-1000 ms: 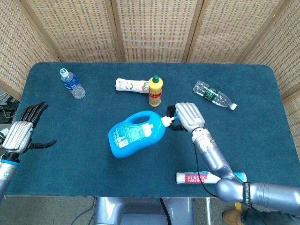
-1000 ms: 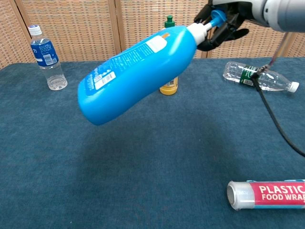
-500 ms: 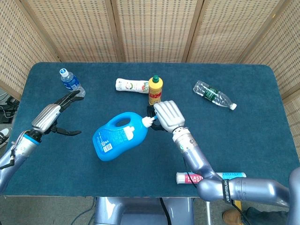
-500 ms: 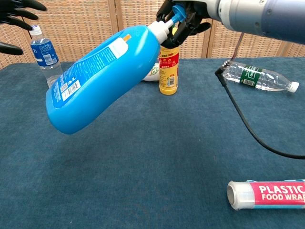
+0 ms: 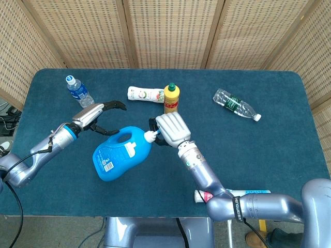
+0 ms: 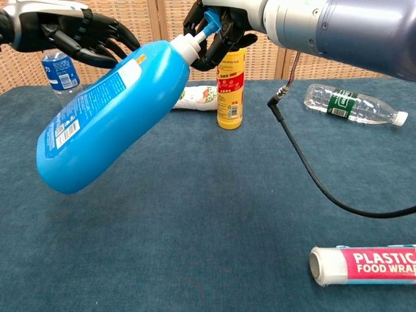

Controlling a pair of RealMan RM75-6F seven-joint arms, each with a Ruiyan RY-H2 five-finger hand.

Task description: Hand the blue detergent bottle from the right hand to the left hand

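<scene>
The blue detergent bottle (image 5: 120, 153) (image 6: 107, 117) hangs tilted above the table, its white neck uppermost. My right hand (image 5: 169, 129) (image 6: 220, 26) grips it by the neck and blue cap. My left hand (image 5: 98, 114) (image 6: 81, 34) is open, fingers spread, just behind and above the bottle's upper end near the handle. It does not appear to touch the bottle.
A yellow bottle (image 5: 171, 100) stands behind the right hand, with a white bottle (image 5: 145, 94) lying beside it. A small water bottle (image 5: 79, 92) stands at the far left, a clear bottle (image 5: 236, 104) lies at the right, and a plastic-wrap roll (image 6: 364, 264) lies near the front edge.
The right hand has carried the bottle further left. The left hand has swung in from the left to just above the bottle's handle end.
</scene>
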